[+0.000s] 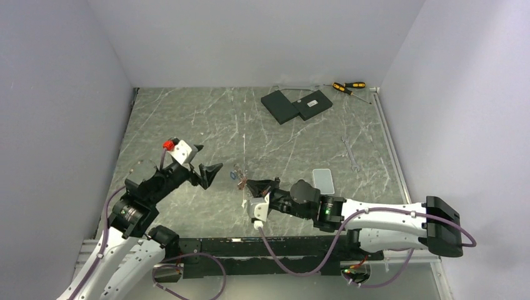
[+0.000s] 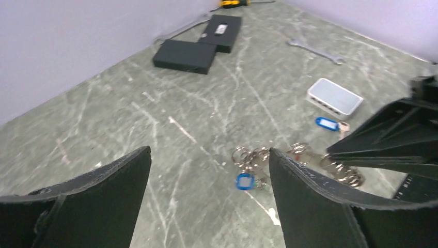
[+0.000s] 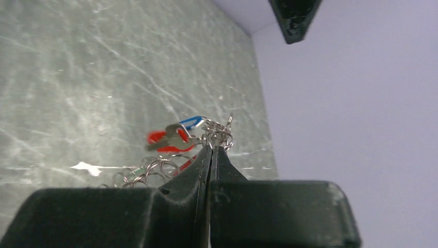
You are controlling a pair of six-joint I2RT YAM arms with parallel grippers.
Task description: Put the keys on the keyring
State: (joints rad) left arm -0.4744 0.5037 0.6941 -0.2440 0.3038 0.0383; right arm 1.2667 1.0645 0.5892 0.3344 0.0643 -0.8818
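My right gripper [image 3: 212,148] is shut on the keyring [image 3: 219,132], a bunch of linked thin metal rings held off the table. A red-headed key [image 3: 168,138] and a blue-tagged one [image 3: 191,122] hang from it, with more rings [image 3: 155,169] below. In the top view the keyring [image 1: 238,173] sits at mid-table, just past the right gripper [image 1: 246,184]. My left gripper [image 1: 212,157] stands open a little to its left, nothing between its fingers. From the left wrist the keyring [image 2: 256,156] with a blue tag [image 2: 244,181] shows beside the left gripper's [image 2: 209,151] right finger. A loose blue-tagged key [image 2: 326,123] lies on the table.
A pale rounded slab [image 1: 323,180] lies right of the right gripper, next to the loose key. Two black boxes [image 1: 295,104] and yellow-and-black screwdrivers [image 1: 348,87] sit at the back. A wrench [image 1: 350,153] lies at the right. Walls close in on three sides.
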